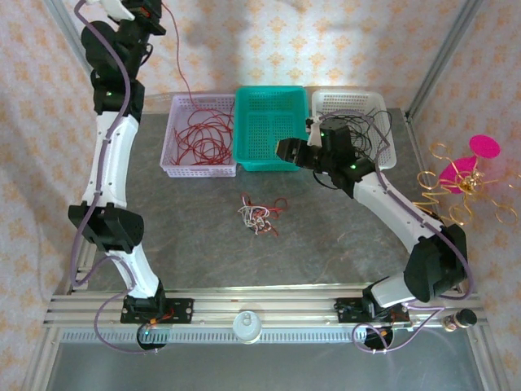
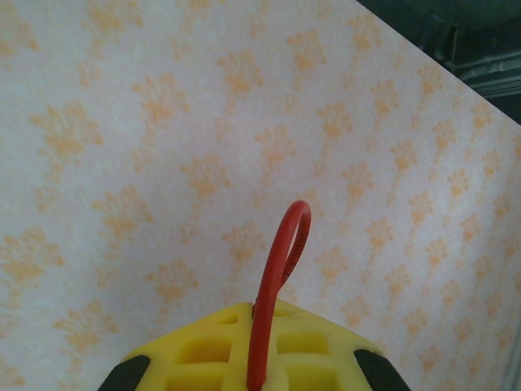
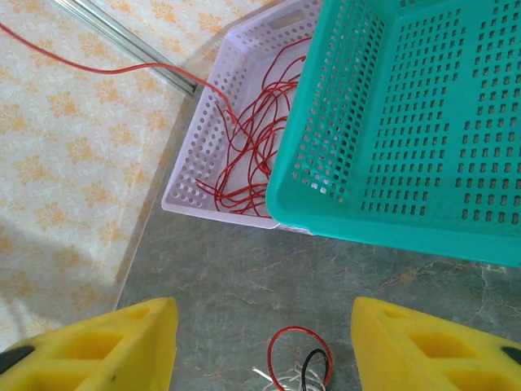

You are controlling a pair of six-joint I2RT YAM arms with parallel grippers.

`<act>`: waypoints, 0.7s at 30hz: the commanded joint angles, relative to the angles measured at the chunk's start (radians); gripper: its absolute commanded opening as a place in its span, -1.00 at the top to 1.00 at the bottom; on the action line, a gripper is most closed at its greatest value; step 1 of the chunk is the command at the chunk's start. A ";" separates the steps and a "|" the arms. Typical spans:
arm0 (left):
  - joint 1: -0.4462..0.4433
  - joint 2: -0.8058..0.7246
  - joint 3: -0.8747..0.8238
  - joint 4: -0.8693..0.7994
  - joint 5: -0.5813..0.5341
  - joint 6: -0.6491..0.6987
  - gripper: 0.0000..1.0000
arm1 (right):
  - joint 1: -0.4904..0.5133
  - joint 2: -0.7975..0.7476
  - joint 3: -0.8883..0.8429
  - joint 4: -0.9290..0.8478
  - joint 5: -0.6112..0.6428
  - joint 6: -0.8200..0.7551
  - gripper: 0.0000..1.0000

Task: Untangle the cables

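Red cable (image 2: 267, 285), long axis steep: rises from lavender basket (image 1: 201, 171) left of teal basket (image 1: 260, 163) into left gripper (image 2: 256, 326), pinched on it. Cable clump (image 1: 256, 216) in front of teal basket; right gripper (image 3: 262, 326) half-spread, empty.

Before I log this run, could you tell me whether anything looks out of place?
One red cable runs up out of the lavender basket to the raised left gripper, which is pinching it. The knotted clump lies on the table.

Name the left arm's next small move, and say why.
Probably lower the left gripper toward the lavender basket and release. It is shut on a red cable, held high, and that strand already trails down into the basket among the red wires lying there.
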 commanded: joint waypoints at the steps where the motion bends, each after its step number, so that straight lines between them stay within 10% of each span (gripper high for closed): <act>1: 0.034 -0.005 -0.027 -0.024 -0.040 0.042 1.00 | 0.002 -0.003 0.041 0.012 -0.019 0.014 -0.17; 21: 0.043 0.021 -0.346 0.087 0.024 -0.006 1.00 | 0.002 -0.017 0.030 -0.002 -0.007 0.047 -0.15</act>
